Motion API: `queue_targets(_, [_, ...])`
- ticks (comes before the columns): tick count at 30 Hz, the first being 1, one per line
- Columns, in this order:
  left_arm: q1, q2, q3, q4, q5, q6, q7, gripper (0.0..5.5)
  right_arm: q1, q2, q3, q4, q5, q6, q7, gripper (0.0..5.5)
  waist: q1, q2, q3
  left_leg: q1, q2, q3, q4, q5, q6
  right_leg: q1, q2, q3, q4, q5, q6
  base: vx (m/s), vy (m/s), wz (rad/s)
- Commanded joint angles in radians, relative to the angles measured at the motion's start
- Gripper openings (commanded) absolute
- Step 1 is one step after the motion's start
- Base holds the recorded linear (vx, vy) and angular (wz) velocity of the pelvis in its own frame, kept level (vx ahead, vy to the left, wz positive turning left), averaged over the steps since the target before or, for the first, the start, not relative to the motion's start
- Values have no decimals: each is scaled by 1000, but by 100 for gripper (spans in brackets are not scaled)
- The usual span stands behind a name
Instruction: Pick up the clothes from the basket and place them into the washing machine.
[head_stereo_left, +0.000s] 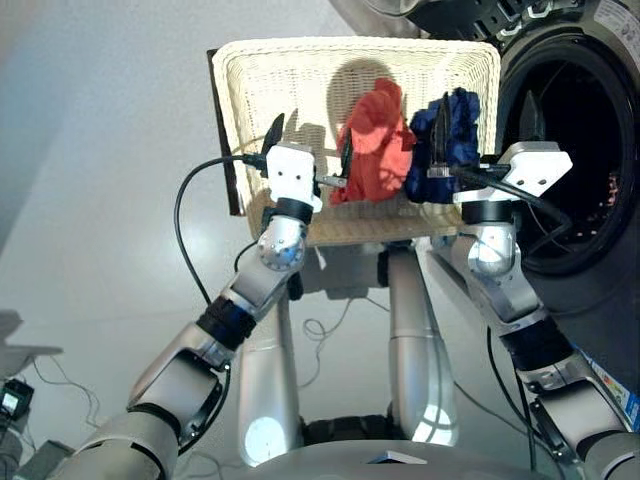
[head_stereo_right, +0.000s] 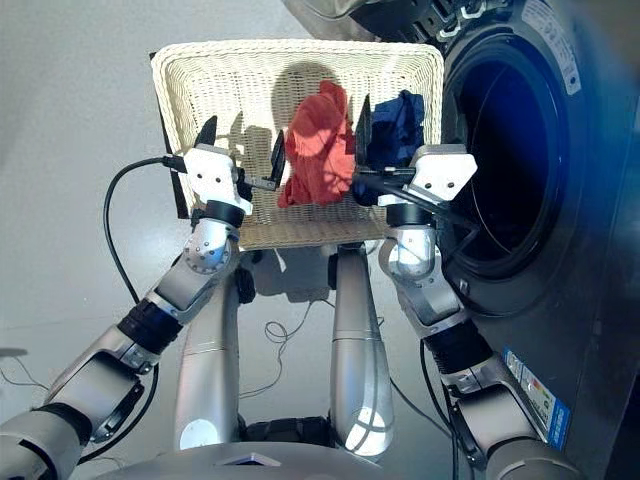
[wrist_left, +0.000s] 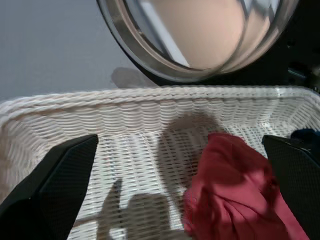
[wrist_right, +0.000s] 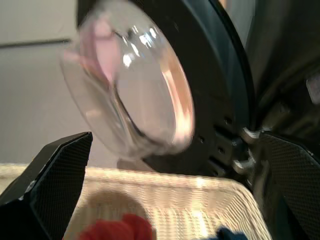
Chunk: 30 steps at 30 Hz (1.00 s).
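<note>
A: From the head views, where are the clothes?
B: Two lie in the basket (head_stereo_left: 262, 75): a coral-red garment (head_stereo_left: 372, 145) bunched near the middle and a navy garment (head_stereo_left: 445, 140) touching it on the side nearest the washing machine (head_stereo_right: 520, 160). I see no black one; the drum is too dark to tell whether anything lies inside.

A: How would they handle?
B: I judge them light, limp and easy to crush. A pinch on the raised crest of a bunch should lift the whole piece, though loose ends may drag on the wicker rim.

A: And the pincers?
B: The left pincer (head_stereo_left: 310, 145) hovers over the basket beside the red garment, fingers spread, holding nothing. The right pincer (head_stereo_right: 395, 140) hangs over the navy garment, also spread and empty.

A: Left wrist view?
B: Bare wicker between the fingers, the red garment to one side, only a sliver of navy at the edge. The glass door (wrist_left: 200, 35) is cut off above.

A: Right wrist view?
B: Mostly the door and the dark machine front. Just the tops of both garments peep in, so their folds can't be read.
</note>
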Motion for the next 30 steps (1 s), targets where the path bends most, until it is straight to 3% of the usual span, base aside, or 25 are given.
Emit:
queue_targets(1, [-60, -44, -45, 31, 57, -9, 18, 550, -51, 14, 53, -150, -48, -20, 10, 550, 7, -29, -14, -13, 2, -9, 53, -55, -6, 32, 9, -11, -40, 23, 5, 0, 0, 0])
queue_targets(7, [-174, -126, -71, 228, 20, 21, 38, 550, -186, 78, 207, -149, -49, 27, 28, 550, -12, -44, -14, -34, 13, 3, 60, -55, -12, 7, 20, -2, -44, 34, 7, 0, 0, 0])
queue_targets(15, [-244, -198, -69, 398, -47, 58, 39, 550, -296, 157, 301, -118, -17, 57, 38, 550, -29, -58, -14, -74, 33, 11, 96, -66, -20, -33, 33, 4, -18, 28, 4, 0, 0, 0])
queue_targets(23, [-336, -259, -3, 602, -180, 88, 26, 550, -357, 205, 348, -121, 36, 61, 48, 550, -53, -73, -14, -119, 60, 13, 148, -81, -31, -80, 49, 10, 21, 21, 4, 0, 0, 0])
queue_targets(30, [-400, -260, 77, 732, -287, 108, 7, 550, -383, 246, 375, -144, 90, 58, 60, 550, -73, -91, -14, -155, 88, 18, 220, -108, -41, -122, 71, 12, 79, 4, 4, -1, -3, -25])
